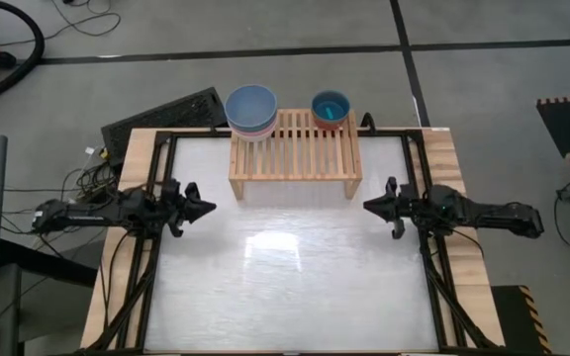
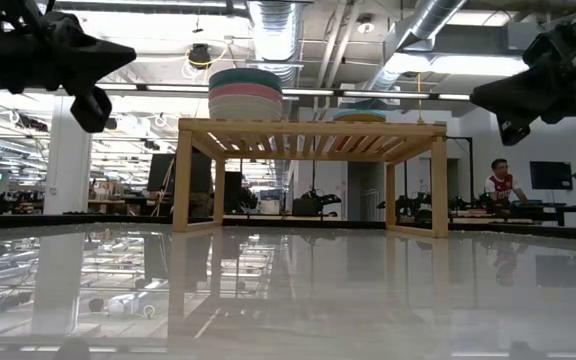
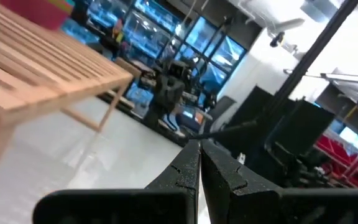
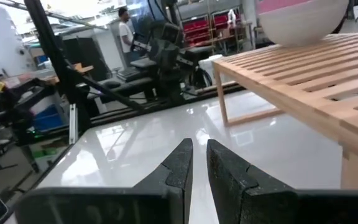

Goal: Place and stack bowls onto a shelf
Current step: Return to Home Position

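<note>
The light-wood slatted shelf (image 1: 295, 158) stands on its side legs at the table's far middle. On its far left corner sits a stack of the larger bowls (image 1: 251, 109), slate blue on top, pink and cream below (image 2: 245, 95). A smaller stack (image 1: 331, 109), teal inside red-orange, sits on the far right part of the shelf (image 2: 358, 116). My left gripper (image 1: 206, 208) hovers shut above the table's left side, near the shelf's left leg. My right gripper (image 1: 369, 205) hovers slightly open at the right, mirroring it. The cream bowl (image 4: 300, 22) shows in the right wrist view.
Bare white tabletop (image 1: 285, 277) spreads between the two arms and toward the near edge. The slats (image 1: 300, 148) in front of and between the two stacks are bare. A dark keyboard-like mat (image 1: 161, 114) lies beyond the far left corner. A person (image 2: 503, 182) is in the room behind.
</note>
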Robot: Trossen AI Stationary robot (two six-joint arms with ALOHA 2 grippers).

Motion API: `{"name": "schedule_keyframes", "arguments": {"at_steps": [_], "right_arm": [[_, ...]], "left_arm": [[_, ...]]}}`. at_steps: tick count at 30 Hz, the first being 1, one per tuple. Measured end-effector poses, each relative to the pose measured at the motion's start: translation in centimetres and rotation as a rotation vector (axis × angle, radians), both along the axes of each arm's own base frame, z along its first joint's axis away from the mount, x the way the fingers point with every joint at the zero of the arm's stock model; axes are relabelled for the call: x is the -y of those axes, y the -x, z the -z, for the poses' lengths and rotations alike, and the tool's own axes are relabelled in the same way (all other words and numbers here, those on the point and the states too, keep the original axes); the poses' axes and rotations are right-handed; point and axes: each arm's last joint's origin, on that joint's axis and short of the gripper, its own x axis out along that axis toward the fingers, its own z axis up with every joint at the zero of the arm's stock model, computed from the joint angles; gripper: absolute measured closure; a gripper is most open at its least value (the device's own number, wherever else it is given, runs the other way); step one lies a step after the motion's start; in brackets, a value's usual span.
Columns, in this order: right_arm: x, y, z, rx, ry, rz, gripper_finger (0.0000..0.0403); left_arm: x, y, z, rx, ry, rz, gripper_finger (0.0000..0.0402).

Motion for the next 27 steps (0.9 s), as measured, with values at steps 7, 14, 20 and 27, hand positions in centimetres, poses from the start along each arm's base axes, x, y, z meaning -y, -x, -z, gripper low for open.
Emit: {"name": "schedule_keyframes", "arguments": {"at_steps": [7, 14, 20, 27], "right_arm": [[-0.3, 0.0, 0.1, -0.012, 0.027, -0.028, 0.0327], [-0.5, -0.2, 0.3, -0.036, 0.082, -0.044, 0.0327], [-0.5, -0.2, 0.3, -0.038, 0.083, -0.044, 0.0327], [-0.5, -0.2, 0.3, -0.032, 0.084, -0.041, 0.0327]], "left_arm": [[0.7, -0.1, 0.4, -0.036, -0.072, 0.069, 0.0401], [0.9, -0.1, 1.0, -0.096, -0.305, 0.097, 0.0401], [0.9, -0.1, 2.3, -0.217, -0.486, 0.111, 0.0401], [0.6, -0.3, 3.0, -0.338, -0.394, 0.04, 0.0401]]}}
